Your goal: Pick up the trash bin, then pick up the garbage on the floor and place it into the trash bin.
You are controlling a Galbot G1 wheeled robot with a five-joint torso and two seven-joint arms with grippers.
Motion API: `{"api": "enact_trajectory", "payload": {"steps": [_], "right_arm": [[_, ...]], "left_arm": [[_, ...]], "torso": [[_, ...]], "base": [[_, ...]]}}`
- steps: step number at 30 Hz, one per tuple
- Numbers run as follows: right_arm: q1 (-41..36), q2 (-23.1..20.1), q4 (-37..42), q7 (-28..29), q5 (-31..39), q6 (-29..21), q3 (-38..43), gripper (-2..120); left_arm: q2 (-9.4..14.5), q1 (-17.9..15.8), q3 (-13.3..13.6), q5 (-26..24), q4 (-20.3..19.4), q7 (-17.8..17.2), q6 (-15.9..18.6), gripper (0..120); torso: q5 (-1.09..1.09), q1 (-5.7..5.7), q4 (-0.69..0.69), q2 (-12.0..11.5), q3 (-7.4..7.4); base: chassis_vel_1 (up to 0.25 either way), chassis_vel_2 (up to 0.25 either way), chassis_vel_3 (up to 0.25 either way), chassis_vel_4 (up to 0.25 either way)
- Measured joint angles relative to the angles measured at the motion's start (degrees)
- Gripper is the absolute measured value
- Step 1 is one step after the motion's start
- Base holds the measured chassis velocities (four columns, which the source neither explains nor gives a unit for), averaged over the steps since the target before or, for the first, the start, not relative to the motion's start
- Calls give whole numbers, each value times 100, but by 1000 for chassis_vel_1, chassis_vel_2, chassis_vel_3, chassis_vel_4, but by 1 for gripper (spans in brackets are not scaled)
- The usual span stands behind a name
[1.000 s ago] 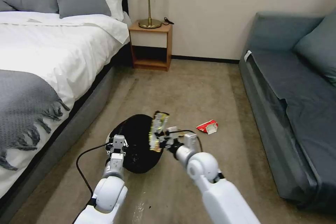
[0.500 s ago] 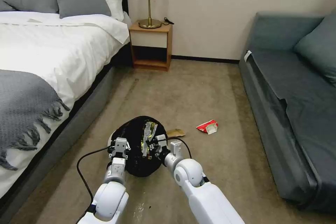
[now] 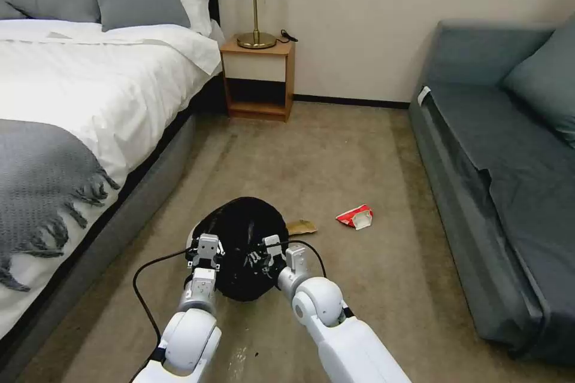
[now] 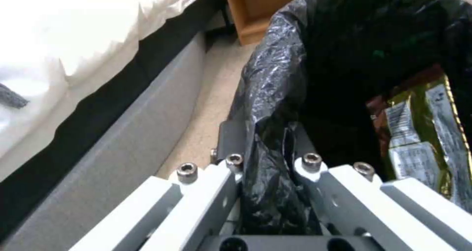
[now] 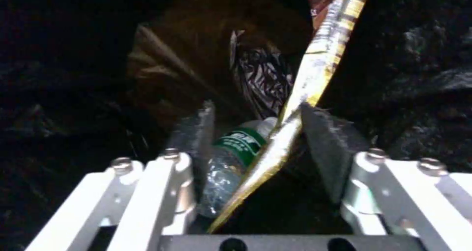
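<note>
The trash bin [image 3: 230,224], white with a black bag [image 4: 280,81] over its rim, is in front of me on the floor [image 3: 335,155]. My left gripper [image 3: 204,251] [image 4: 268,136] is shut on the bagged rim. My right gripper [image 3: 262,255] [image 5: 258,109] reaches down into the bin's mouth, fingers open. The yellow-black snack wrapper [image 5: 315,70] [image 4: 423,133] stands loose between them, leaning on one finger. A clear bottle with a green label [image 5: 235,144] lies at the bottom. Crumpled brown paper [image 3: 301,227] and a red-white packet [image 3: 354,216] lie on the carpet right of the bin.
A bed [image 3: 72,90] with a grey throw runs along the left. A blue-grey sofa [image 3: 503,191] lines the right. A wooden nightstand [image 3: 259,78] with a lamp stands at the far wall. Open carpet stretches between bed and sofa.
My right gripper swung left and down from beside the bin into its mouth, carrying the snack wrapper inside. The left gripper stayed on the rim.
</note>
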Motion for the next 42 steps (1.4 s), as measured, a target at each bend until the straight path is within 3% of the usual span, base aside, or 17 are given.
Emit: {"api": "enact_trajectory", "payload": {"steps": [1, 2, 8, 16, 23, 35, 42], "right_arm": [[0, 0, 0, 0, 0, 0, 0, 45], [-19, 9, 24, 14, -23, 37, 46, 54], [-127, 23, 310, 141, 26, 208, 279, 77], [-318, -48, 610, 372, 8, 566, 679, 99], [-449, -63, 684, 796, 25, 907, 1151, 100], [-590, -5, 483, 1348, -109, 975, 1650, 100], [-641, -76, -235, 1611, -839, 1152, 2184, 100]], "left_arm": [[0, 0, 0, 0, 0, 0, 0, 4], [0, 2, -6, -4, 0, 1, -6, 4], [8, 27, -29, -6, -7, 1, -51, 4], [108, -39, -6, -96, -18, 5, -53, 4], [277, -82, 4, -192, -62, 18, -25, 4], [358, -165, 18, -226, -77, 12, -4, 4], [359, -137, -59, -263, -70, 7, -20, 4]], "torso": [[0, 0, 0, 0, 0], [0, 0, 0, 0, 0], [0, 0, 0, 0, 0], [0, 0, 0, 0, 0], [0, 0, 0, 0, 0], [0, 0, 0, 0, 0], [1, 0, 0, 0, 0]], "base": [[0, 0, 0, 0], [0, 0, 0, 0], [0, 0, 0, 0], [0, 0, 0, 0], [0, 0, 0, 0], [0, 0, 0, 0], [0, 0, 0, 0]]}}
